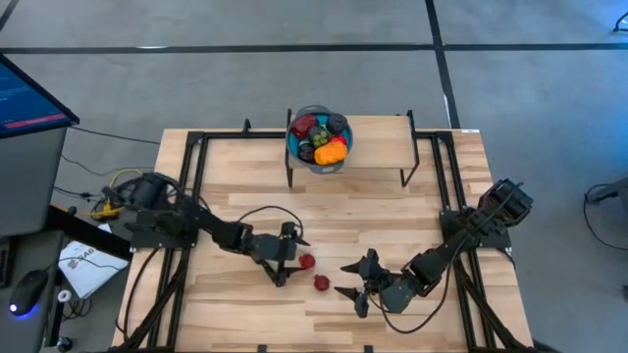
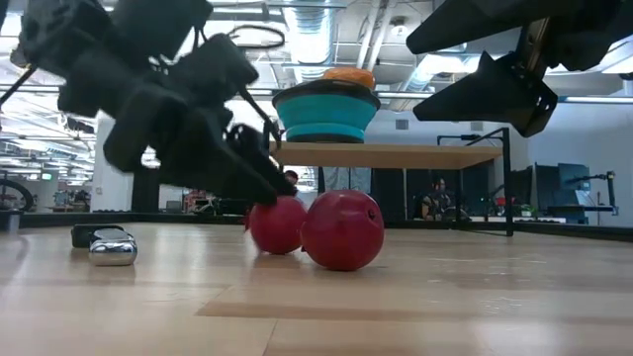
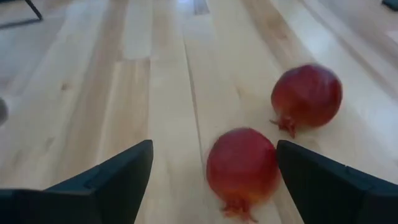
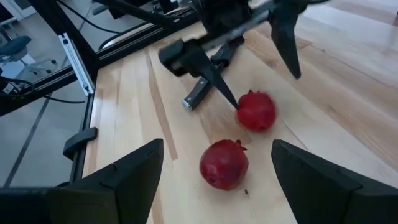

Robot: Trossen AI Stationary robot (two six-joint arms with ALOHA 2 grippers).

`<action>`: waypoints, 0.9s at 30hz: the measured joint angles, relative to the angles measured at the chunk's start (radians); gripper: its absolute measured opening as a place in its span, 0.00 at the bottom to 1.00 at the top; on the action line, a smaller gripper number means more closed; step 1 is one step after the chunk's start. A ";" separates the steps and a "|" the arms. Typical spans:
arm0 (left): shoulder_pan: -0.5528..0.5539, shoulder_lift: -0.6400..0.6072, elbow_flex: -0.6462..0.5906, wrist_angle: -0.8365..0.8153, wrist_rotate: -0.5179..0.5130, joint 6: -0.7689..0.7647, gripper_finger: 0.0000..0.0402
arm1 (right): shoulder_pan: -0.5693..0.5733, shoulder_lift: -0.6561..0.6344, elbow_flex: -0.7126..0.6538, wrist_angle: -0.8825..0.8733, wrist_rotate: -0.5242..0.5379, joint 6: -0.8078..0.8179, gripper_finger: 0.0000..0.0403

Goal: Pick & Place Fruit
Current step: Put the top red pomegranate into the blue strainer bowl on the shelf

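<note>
Two small dark red pomegranate-shaped toy fruits sit out on the pale wooden counter [image 1: 392,196] in the high view, one [image 1: 307,262] just ahead of the left hand [image 1: 287,257] and one [image 1: 321,282] between that hand and the right hand [image 1: 357,284]; behind both hands, on a raised wooden shelf [image 1: 373,155], a teal round bowl [image 1: 294,147] already holds a heap of toy produce [image 1: 324,135] in red, green, orange and dark tones. From the low view, the nearer fruit [image 2: 342,229] touches or almost touches the farther one [image 2: 277,224], against which a tip of the left hand [image 2: 232,163] seems to rest, while the right hand [image 2: 495,84] hangs above; a small silver-tipped tool [image 2: 104,245] lies off to one side. Through the left wrist view, the fingers [image 3: 112,177] stand wide apart, with one fruit [image 3: 242,167] between them but nearer one finger, ungripped, and the second fruit [image 3: 306,94] beyond. Seen from the right wrist view, the right hand's fingers [image 4: 118,180] are likewise spread, empty, above one fruit [image 4: 224,163]. Most of the job looks done: the bowl is well filled, and these two fruits appear to be all that is left to lift and carry back to it.
</note>
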 joint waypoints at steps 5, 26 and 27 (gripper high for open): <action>0.005 0.079 0.000 0.040 0.018 0.000 0.81 | 0.000 0.000 0.000 0.000 0.000 0.015 0.73; 0.003 0.018 -0.001 -0.096 0.140 -0.160 0.50 | 0.000 0.000 0.000 -0.001 0.004 0.049 0.73; -0.001 -0.004 -0.001 -0.119 0.141 -0.162 0.49 | 0.000 0.000 0.000 -0.001 0.004 0.049 0.73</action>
